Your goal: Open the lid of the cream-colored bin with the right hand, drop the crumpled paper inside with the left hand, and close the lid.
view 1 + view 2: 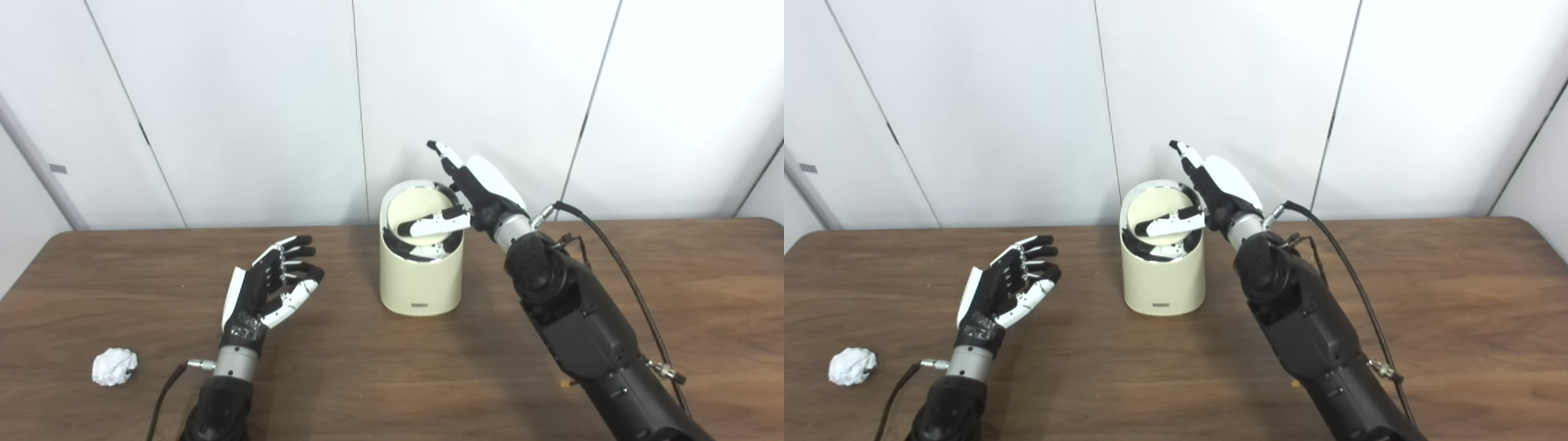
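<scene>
The cream-colored bin [420, 283] stands upright at the table's middle. Its round lid [422, 205] is closed, with dark reflections showing in the shiny rim at its near edge. My right hand [474, 190] is open at the bin's top right; its thumb lies across the lid and its fingers point up behind the rim. The crumpled white paper [114, 366] lies on the table at the near left. My left hand [269, 288] hovers open and empty, between the paper and the bin and apart from both.
The brown wooden table [674, 294] runs to a white panelled wall behind the bin. A black cable [618, 263] loops off my right forearm over the table's right side.
</scene>
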`<state>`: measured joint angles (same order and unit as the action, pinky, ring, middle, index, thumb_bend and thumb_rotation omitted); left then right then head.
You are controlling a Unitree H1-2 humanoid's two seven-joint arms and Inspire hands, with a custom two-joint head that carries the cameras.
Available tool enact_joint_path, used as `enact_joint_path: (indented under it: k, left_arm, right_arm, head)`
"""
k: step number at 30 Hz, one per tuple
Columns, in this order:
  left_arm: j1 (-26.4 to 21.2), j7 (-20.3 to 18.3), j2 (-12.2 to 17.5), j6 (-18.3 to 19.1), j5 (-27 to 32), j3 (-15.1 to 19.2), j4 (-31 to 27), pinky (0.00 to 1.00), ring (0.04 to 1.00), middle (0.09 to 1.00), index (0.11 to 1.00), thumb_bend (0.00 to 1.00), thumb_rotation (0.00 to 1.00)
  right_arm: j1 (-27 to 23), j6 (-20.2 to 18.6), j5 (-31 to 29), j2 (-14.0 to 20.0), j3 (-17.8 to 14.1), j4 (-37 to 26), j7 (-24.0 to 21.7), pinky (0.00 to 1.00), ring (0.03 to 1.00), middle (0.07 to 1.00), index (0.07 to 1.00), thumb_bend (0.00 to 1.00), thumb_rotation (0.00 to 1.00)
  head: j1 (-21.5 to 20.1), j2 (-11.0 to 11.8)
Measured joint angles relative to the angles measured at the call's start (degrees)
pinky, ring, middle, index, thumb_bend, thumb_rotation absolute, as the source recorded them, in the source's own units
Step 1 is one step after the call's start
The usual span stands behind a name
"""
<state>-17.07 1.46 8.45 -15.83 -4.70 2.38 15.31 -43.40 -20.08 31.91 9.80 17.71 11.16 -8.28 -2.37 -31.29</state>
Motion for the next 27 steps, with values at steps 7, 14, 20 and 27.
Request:
enact_joint_path:
  k: [7, 14, 20, 27]
  left_arm:
    - [0.00, -0.01, 0.03, 0.00, 0.23, 0.33, -0.08, 0.53, 0.662, 0.735, 0.780, 0.61, 0.38]
    - [0.00, 0.07, 0.12, -0.01, -0.12, 0.35, -0.08, 0.53, 0.654, 0.735, 0.782, 0.62, 0.39]
    - [0.00, 0.01, 0.14, -0.01, 0.12, 0.40, -0.08, 0.53, 0.658, 0.731, 0.776, 0.63, 0.39]
    - [0.00, 0.01, 0.17, -0.01, 0.10, 0.44, -0.08, 0.54, 0.666, 0.735, 0.777, 0.62, 0.38]
  right_arm:
    - [0.03, -0.37, 0.67, 1.77, 0.49, -2.05, -2.91, 0.81, 0.970, 1.000, 1.000, 1.00, 0.41]
    - [0.08, -0.45, 0.96, 2.99, 0.67, -3.39, -4.81, 0.78, 0.961, 1.000, 1.000, 1.00, 0.40]
    - [0.07, -0.80, 1.30, 2.99, 0.52, -3.36, -4.80, 0.75, 0.954, 1.000, 1.000, 1.00, 0.42]
    - [0.07, -0.81, 1.31, 2.82, -0.01, -2.35, -4.49, 0.76, 0.953, 1.000, 1.000, 1.00, 0.40]
  head:
    - [-0.18, -0.26]
    - [-0.17, -0.44]
    - [-0.18, -0.53]
    - [-0.09, -0.53]
